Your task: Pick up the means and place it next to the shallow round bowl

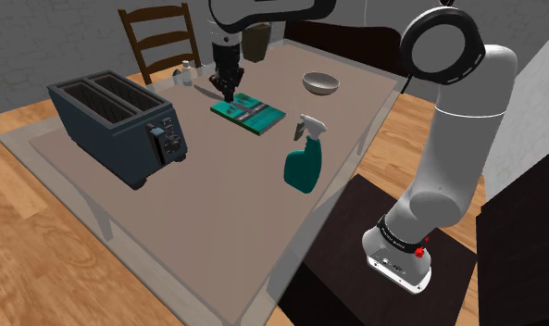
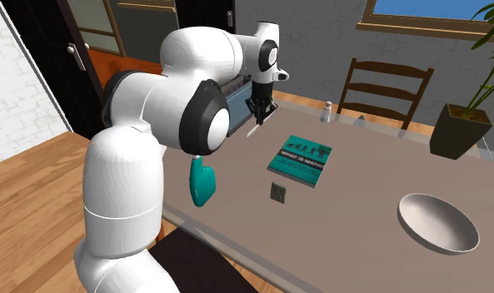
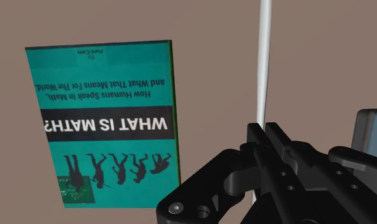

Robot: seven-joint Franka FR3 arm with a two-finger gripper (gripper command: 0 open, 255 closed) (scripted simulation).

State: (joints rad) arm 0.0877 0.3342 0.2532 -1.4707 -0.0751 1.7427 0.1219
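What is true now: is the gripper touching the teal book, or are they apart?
Apart. In the second exterior view the gripper hangs to one side of the teal book, and bare table shows between them.

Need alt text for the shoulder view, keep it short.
A white robot arm reaches across a table, its black gripper hanging low beside a teal book. Also on the table are a dark toaster, a teal spray bottle and a bowl. A wooden chair stands behind the table.
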